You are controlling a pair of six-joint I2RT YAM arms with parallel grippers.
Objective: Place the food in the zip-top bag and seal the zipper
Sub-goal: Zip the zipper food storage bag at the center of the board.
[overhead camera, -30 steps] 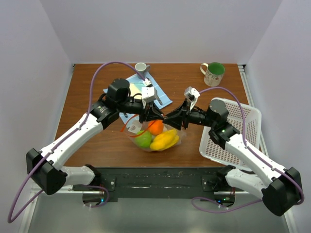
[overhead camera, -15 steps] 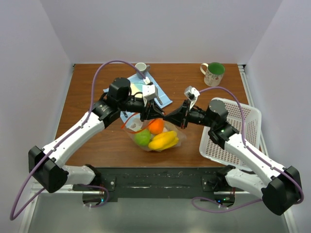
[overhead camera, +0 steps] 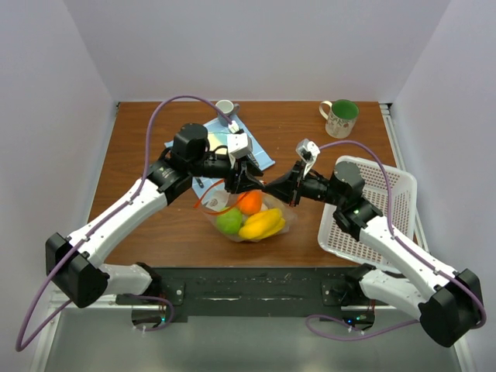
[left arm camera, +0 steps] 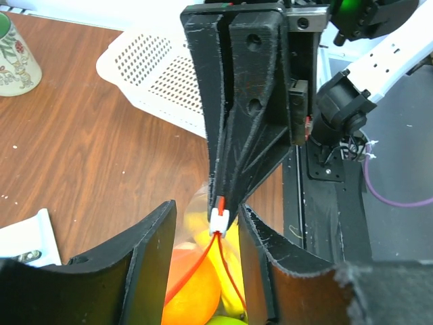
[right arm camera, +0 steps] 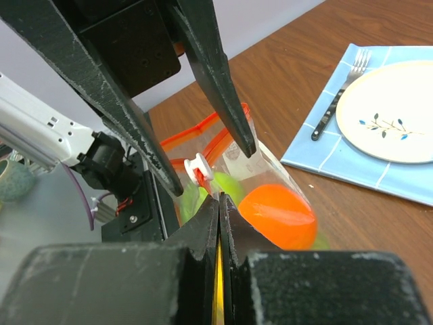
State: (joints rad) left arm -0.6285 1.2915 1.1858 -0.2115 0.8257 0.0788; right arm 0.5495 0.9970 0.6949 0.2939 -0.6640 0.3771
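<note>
No legible text on any surface.

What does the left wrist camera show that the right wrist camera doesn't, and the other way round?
Only the left wrist view shows the white basket, a mug and the right gripper shut on the zipper. Only the right wrist view shows the plate, fork and the open left gripper. Both show the orange, the white slider, the blue mat and the table.
</note>
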